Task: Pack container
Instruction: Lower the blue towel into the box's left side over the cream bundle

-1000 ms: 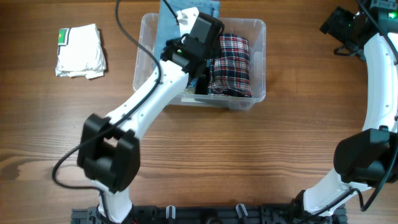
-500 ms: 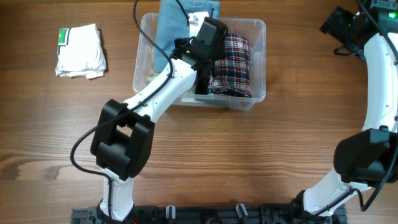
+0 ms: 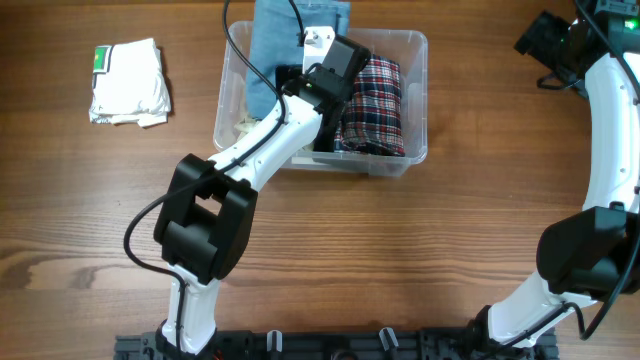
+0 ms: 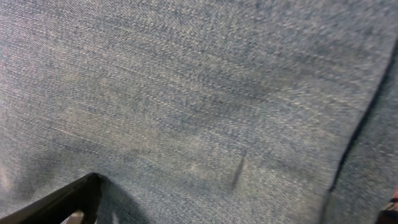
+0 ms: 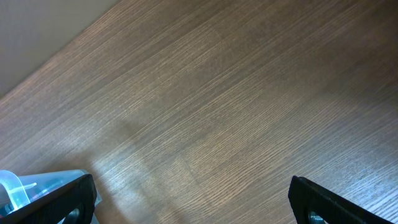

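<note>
**Left gripper open over the denim inside the container**

The container point(image 3: 418, 150) stands on the table point(image 3: 400, 250) toward the back, a little left of the middle. The left arm reaches in over its near wall, and the left gripper point(image 3: 325, 50) hangs inside it near the back rim. Its jaws stand wide apart and hold nothing. In the wrist view only one finger point(image 4: 59, 204) shows, in the lower left corner, close above blue denim that fills the picture.

Inside the container, the blue denim cloth point(image 3: 270, 50) lies on the left side and hangs out over the back rim. A red, white and navy plaid cloth point(image 3: 375, 100) lies folded along the right side. Something pale point(image 3: 243, 125) sits by the left wall, too unclear to name. The arm hides the middle.

A folded white cloth point(image 3: 128, 82) with a green tag lies on the table well left of the container. The right gripper point(image 3: 547, 42) hovers at the back right, well apart from the container, its jaws wide open over the wood and holding nothing.
</note>
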